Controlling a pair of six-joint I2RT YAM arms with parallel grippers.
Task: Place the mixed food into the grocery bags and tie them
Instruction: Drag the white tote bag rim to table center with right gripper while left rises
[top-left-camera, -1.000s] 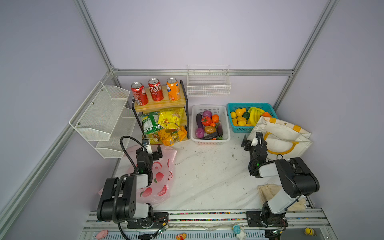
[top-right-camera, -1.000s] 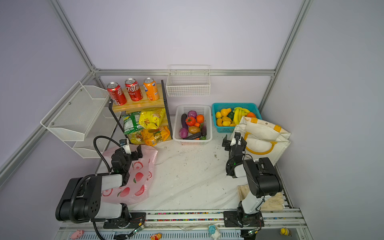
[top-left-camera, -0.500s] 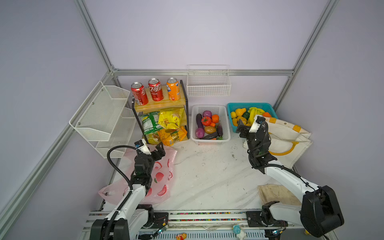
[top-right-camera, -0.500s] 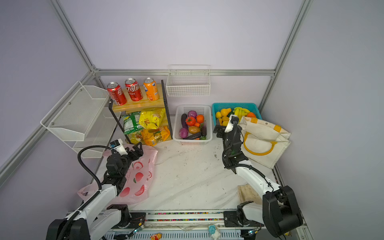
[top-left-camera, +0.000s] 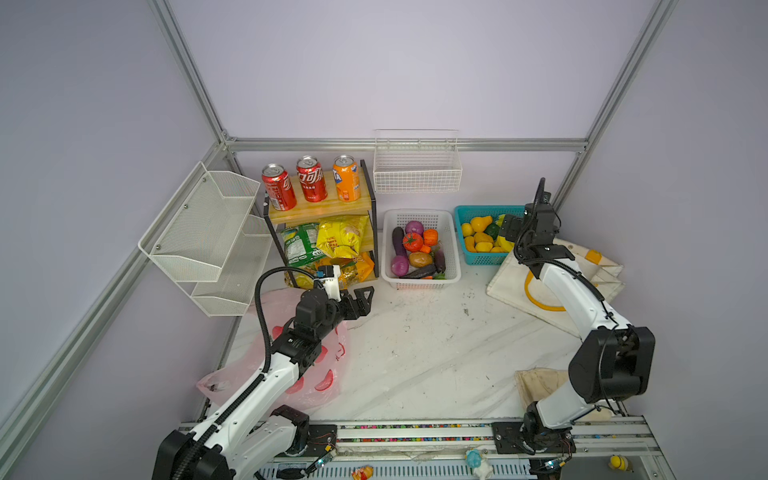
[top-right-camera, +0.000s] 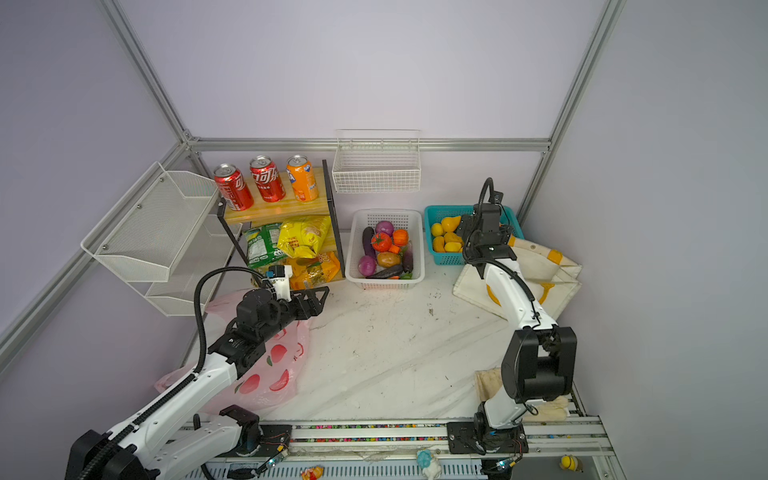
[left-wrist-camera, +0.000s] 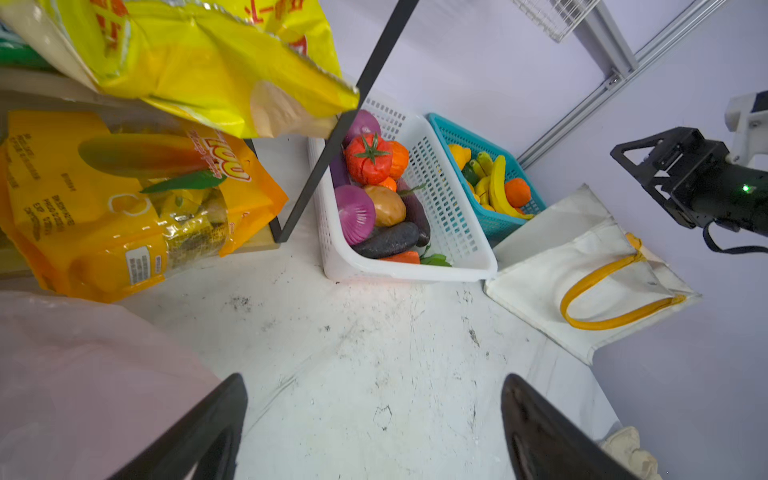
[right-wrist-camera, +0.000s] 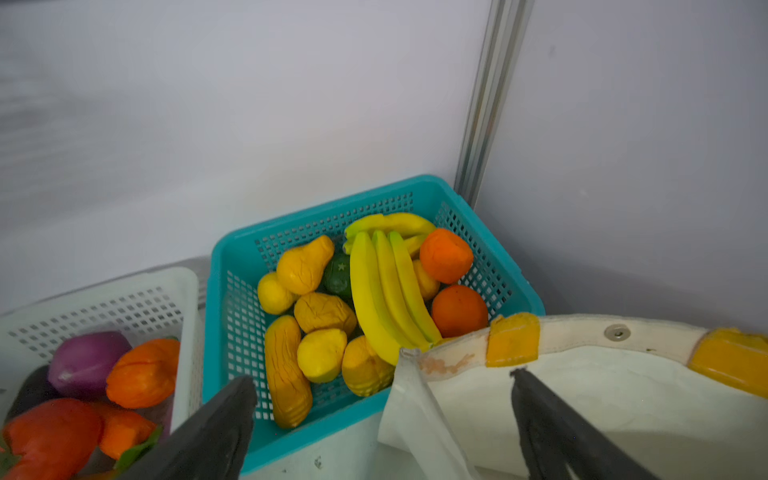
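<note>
Two red cola cans and an orange soda can stand on top of the wooden rack. A tomato, a potato and a purple onion lie in the white basket. The pink bag lies flat under my left arm. My left gripper hangs open over bare tabletop, past the bag's far edge. The white tote lies flat at the right. My right gripper is open above the tote's corner.
A teal basket of yellow bananas and pears stands behind the tote. Snack packets fill the rack's lower shelves. White mesh shelves hang on the left wall and a wire basket on the back wall. A beige cloth lies front right.
Both arms have unfolded and reached away from the rail. The left gripper moved off the pink bag toward the white basket; the right gripper moved back to the tote's corner.
</note>
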